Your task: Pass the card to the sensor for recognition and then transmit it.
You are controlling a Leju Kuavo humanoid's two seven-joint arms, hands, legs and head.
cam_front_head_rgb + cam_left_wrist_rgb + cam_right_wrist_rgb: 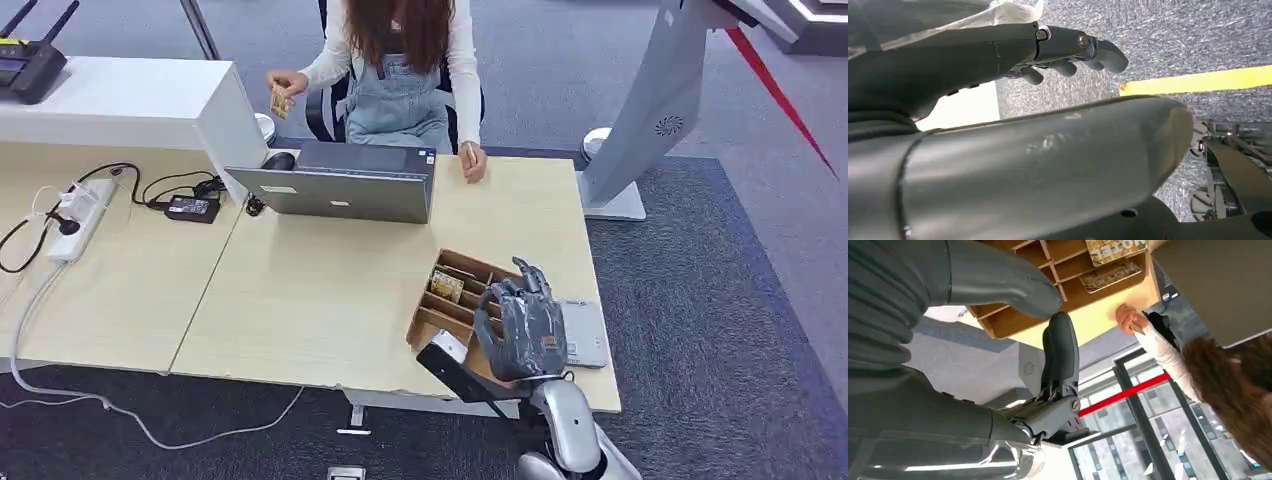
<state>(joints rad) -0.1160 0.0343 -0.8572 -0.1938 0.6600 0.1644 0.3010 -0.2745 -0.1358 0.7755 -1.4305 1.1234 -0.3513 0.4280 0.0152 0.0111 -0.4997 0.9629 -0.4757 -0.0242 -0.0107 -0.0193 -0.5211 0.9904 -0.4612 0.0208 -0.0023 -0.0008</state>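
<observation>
A wooden slotted card box [432, 322] stands near the table's front right edge, with patterned cards [447, 285] standing in its slots. My right hand [520, 322] hovers over the box's right side, fingers apart and holding nothing. In the right wrist view its fingers [1060, 347] stretch out beside the box [1013, 320], apart from the cards [1110, 275]. A flat grey sensor pad [588, 335] lies just right of the box, partly hidden by the hand. A seated person across the table holds up one card [280, 101]. My left hand [1048, 47] hangs over the carpet, fingers extended and empty.
A grey laptop [340, 185] sits open at the table's far side in front of the person, whose other hand [472, 162] rests on the tabletop. A power strip [80, 215] and cables lie at the left. A white stand [640, 130] rises at the right.
</observation>
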